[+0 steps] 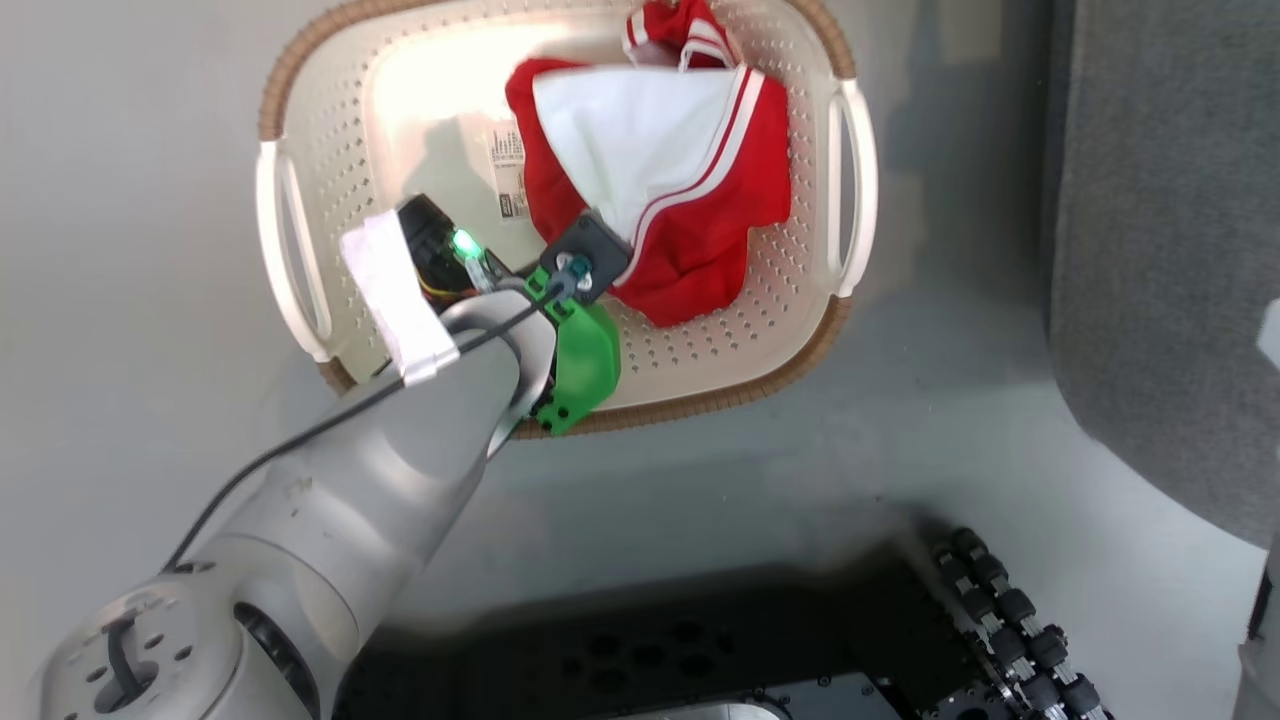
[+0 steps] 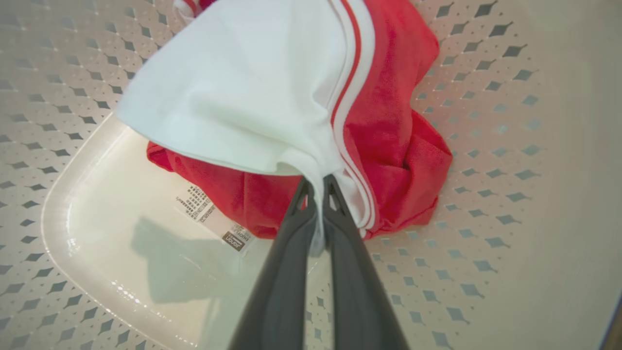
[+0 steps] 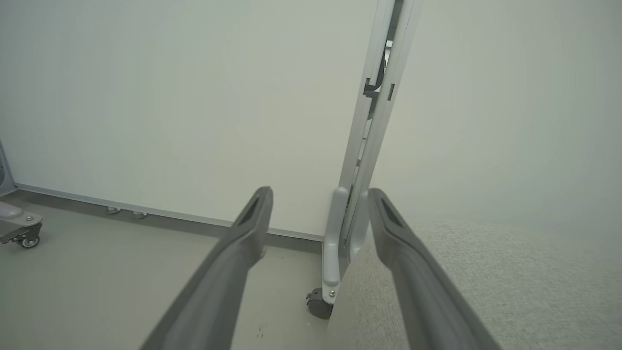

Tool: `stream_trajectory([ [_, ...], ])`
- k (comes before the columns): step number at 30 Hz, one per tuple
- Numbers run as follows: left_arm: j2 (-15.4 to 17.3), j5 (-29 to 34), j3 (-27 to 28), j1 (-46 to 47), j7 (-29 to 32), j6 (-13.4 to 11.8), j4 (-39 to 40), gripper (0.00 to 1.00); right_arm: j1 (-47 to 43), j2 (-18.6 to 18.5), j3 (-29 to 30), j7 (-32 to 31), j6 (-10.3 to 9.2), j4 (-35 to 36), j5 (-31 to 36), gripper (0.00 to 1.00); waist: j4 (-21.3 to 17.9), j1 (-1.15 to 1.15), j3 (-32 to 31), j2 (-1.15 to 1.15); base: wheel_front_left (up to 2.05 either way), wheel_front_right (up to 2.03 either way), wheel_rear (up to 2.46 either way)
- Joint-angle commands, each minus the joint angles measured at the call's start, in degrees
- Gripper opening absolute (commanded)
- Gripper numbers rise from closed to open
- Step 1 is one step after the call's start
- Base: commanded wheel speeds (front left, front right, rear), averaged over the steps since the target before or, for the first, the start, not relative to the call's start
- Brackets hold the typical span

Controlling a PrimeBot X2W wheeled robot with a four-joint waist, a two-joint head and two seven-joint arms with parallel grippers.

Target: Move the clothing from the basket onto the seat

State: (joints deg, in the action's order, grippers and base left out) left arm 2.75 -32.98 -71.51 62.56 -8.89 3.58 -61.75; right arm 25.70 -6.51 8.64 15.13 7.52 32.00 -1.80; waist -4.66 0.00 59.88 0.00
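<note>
The seat [image 1: 1160,250], a large grey woven cushion, is seen at the right edge of the head view, well apart from the basket; its rounded corner is also seen at the lower right of the right wrist view. The pale floor [image 1: 120,300] is observed beneath the basket.

The basket [image 1: 720,340], cream and perforated with a brown rim, is placed on the floor ahead of the robot. All of the clothing [image 1: 700,200] is found inside it, toward its right half: one red garment with a white panel uppermost, and a smaller red and white bundle [image 1: 675,30] against the far wall.

The left arm [image 1: 380,480] is extended down into the basket. The left gripper [image 2: 316,182] is seen closed, a fold of the white panel beside the striped trim being pinched between its fingertips.

The right gripper [image 3: 320,194] is held spread wide, nothing between its fingers, and is pointed at a white partition [image 3: 194,97].

A paper label [image 2: 214,221] is noted on the basket bottom, partly covered by the red fabric.
</note>
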Motion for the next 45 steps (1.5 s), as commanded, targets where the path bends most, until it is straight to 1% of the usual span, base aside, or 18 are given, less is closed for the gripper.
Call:
stream_trajectory([
  [1,0.3,-0.1,-0.2,-0.9,-1.4,0.2,-0.4,0.00,0.4,0.1,-0.7,0.0,-0.06,-0.6,0.4,1.00,-0.2,0.00,-5.1,0.00,0.00,0.00,0.00],
  [5,0.3,-0.6,-0.5,-4.1,-4.2,0.5,-0.4,0.00,-0.6,0.9,-2.2,0.0,-0.06,-2.6,0.3,1.00,-0.1,0.00,-10.7,0.00,0.00,0.00,0.00],
  [8,0.2,0.1,-0.8,-6.1,-5.5,-0.4,0.1,0.00,-2.1,1.3,-3.8,0.0,-0.06,-4.2,0.0,1.00,0.0,0.00,-15.5,0.00,0.00,0.00,0.00],
  [12,0.3,-1.3,0.3,-9.7,-6.3,-1.7,1.9,0.00,-4.5,1.5,-6.3,0.0,-0.06,-6.6,-0.4,1.00,0.1,0.00,-22.6,0.00,0.00,0.00,0.00],
  [14,0.2,-2.3,2.4,-11.5,-6.3,-2.1,4.3,0.00,-5.8,1.8,-6.7,0.0,-0.06,-7.5,-0.8,1.00,0.2,0.00,-25.9,0.00,0.00,0.00,0.00],
  [18,0.8,-3.5,8.2,-16.9,-6.3,-2.1,9.2,0.00,-9.2,1.6,-8.0,0.0,-0.06,-10.8,-0.9,1.00,0.3,0.00,-32.8,0.00,0.00,0.00,0.00],
  [26,2.6,0.4,20.2,-28.3,-6.3,-2.8,20.8,0.00,-16.5,-0.4,-11.7,0.0,-0.06,-18.0,-2.3,1.00,0.1,0.00,-45.0,0.00,0.00,0.00,0.00],
  [30,3.0,2.7,26.2,-33.4,-6.3,-2.8,26.6,0.00,-19.8,-0.5,-12.7,0.0,-0.06,-20.6,-2.9,1.00,-0.2,0.00,-50.6,0.00,0.00,0.00,0.00],
  [32,3.2,4.0,28.9,-35.5,-6.3,-2.8,29.5,0.00,-21.1,-0.5,-13.2,0.0,-0.06,-21.5,-3.1,1.00,-0.4,0.00,-52.8,0.00,0.00,0.00,0.00],
  [36,3.5,7.2,33.1,-38.6,-6.3,-2.3,34.7,0.00,-23.3,-1.4,-16.3,0.0,-0.06,-23.5,-3.9,1.00,-0.7,0.00,-56.6,0.00,0.00,0.00,0.00],
  [40,3.7,9.8,37.0,-40.2,-6.3,-2.0,39.5,0.00,-24.5,-1.9,-19.0,0.0,-0.06,-24.6,-4.6,1.00,-1.5,0.00,-58.4,0.00,0.00,0.00,0.00],
  [45,3.3,11.9,40.4,-40.8,-6.3,-1.3,44.1,0.00,-24.9,-1.9,-21.8,0.0,-0.06,-25.8,-5.1,1.00,-2.7,0.00,-59.7,0.00,0.00,0.00,0.00],
])
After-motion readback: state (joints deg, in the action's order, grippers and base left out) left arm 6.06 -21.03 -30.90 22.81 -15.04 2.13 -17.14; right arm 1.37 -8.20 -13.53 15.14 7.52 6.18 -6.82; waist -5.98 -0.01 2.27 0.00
